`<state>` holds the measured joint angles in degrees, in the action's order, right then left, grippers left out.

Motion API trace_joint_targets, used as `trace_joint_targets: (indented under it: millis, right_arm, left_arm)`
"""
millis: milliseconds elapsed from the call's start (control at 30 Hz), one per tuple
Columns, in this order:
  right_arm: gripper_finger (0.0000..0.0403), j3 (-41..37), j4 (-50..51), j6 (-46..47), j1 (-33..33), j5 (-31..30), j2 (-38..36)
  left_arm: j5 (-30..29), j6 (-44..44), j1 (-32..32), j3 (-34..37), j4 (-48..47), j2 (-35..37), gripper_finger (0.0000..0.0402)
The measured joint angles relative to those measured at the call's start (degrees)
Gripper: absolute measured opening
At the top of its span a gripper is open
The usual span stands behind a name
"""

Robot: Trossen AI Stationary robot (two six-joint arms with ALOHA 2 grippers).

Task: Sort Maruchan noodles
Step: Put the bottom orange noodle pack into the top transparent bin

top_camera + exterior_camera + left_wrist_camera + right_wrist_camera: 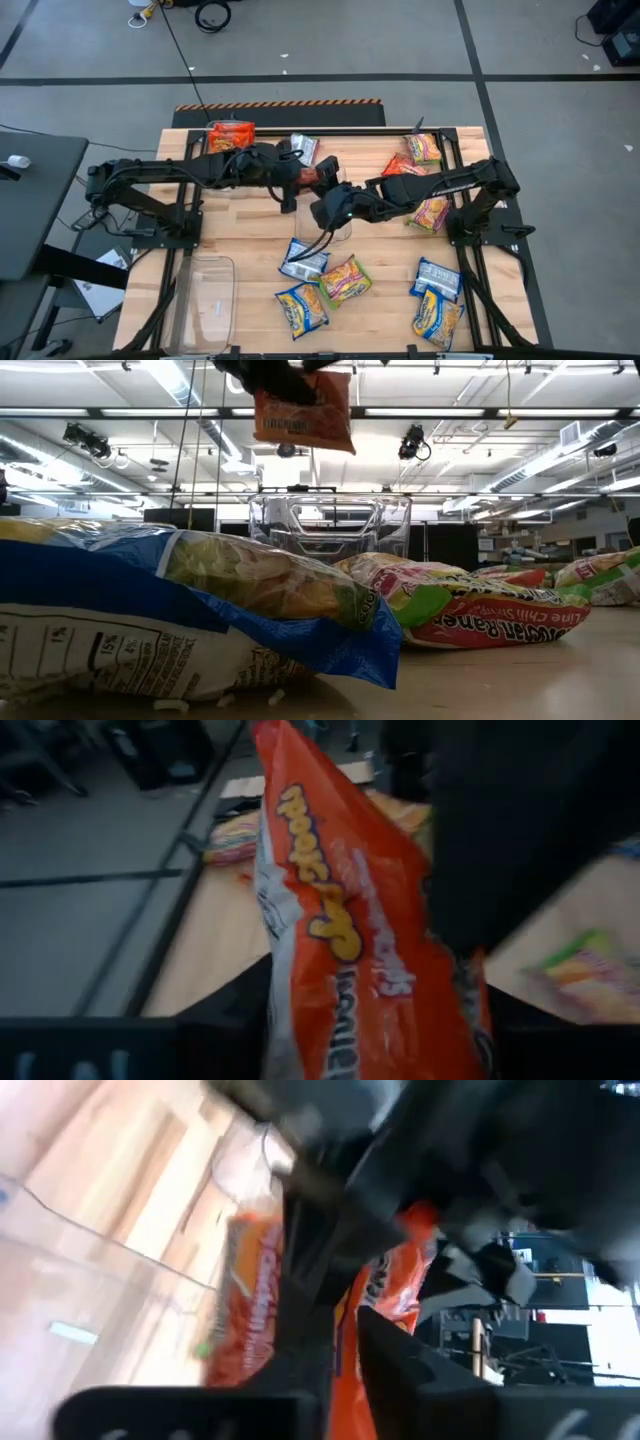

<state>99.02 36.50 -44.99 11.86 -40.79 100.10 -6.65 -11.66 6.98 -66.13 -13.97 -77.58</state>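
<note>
An orange-red noodle packet (pixel 312 178) (pixel 305 415) hangs high over the table's middle, above a clear bin (pixel 343 232) (pixel 330 525). My left gripper (pixel 300 186) (pixel 370 1020) reaches in from the left and is closing on this packet (pixel 340 920). My right gripper (pixel 328 208) comes in from the right and holds the packet (pixel 400 1280), over the bin's wall (pixel 100 1280). Other packets lie flat on the table: blue-yellow-white (pixel 303 258), yellow-pink-green (pixel 345 278), orange-red (pixel 232 133). My right gripper pinches the orange-red packet between its two fingers by one end (pixel 350 1040). In the low view the packet hangs below the dark grippers by its top edge (pixel 300 395), lifted clear of the table and tilted a little, above the bin's rim.
A second clear bin (pixel 205 290) stands at the near left corner. More packets lie near the front edge (pixel 302 308) (pixel 437 318) and by the right arm (pixel 430 212) (pixel 423 148) (pixel 400 165). One pale packet (pixel 303 148) lies near the far edge. Bare wood shows left of centre.
</note>
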Motion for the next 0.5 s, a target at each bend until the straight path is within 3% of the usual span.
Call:
trace_joint_targets:
  millis: [133, 267, 400, 500]
  right_arm:
    - [0.0117, 0.00, -1.80, 4.16, 0.55, 0.43, -3.87]
    - [0.0181, 0.00, -0.94, 9.23, 0.67, 1.98, -9.55]
    - [0.0225, -0.39, 2.68, 17.04, 0.65, 6.32, -15.51]
    - [0.0238, -2.96, 4.34, 21.23, 0.65, 7.83, -19.04]
  left_arm:
    - [-3.73, -4.87, 1.41, 0.01, -1.11, 2.25, 0.0144]
    - [-7.32, -10.36, 3.83, 0.00, -8.35, 6.99, 0.0144]
    - [-12.78, -18.46, 6.80, -0.05, -23.44, 13.71, 0.0144]
    - [-14.04, -21.75, 11.69, -0.09, -37.87, 17.51, 0.0144]
